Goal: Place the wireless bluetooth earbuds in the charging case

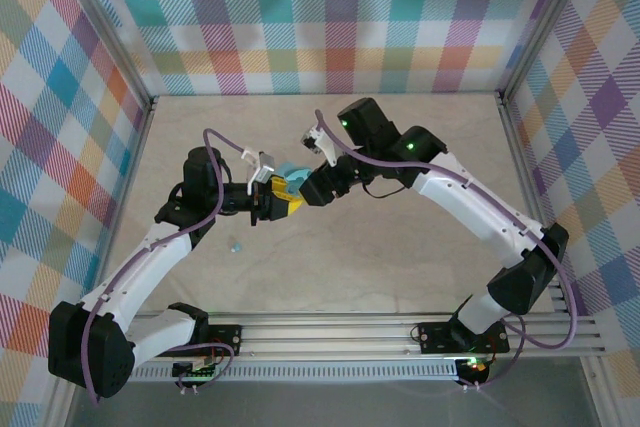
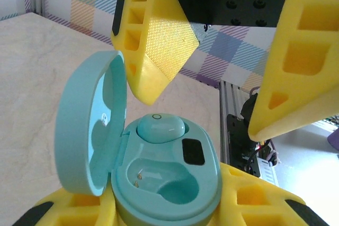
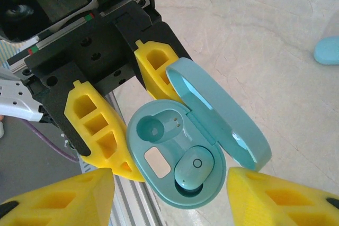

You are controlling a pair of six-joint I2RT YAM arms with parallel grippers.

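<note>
left wrist shows one earbud [image 2: 160, 127] seated in the open charging case [image 2: 206, 194] clamped by the left gripper [image 1: 274, 204], the other pocket [image 2: 159, 175] empty, and the right gripper [image 2: 201, 112] parted, holding nothing.

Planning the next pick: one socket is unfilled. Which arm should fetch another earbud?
Probably right: the right pincer is open and empty near the charging case, while the left pincer is shut on it. A loose earbud lies on the table.

Smooth glossy plastic charging case [image 2: 205, 179]
</note>
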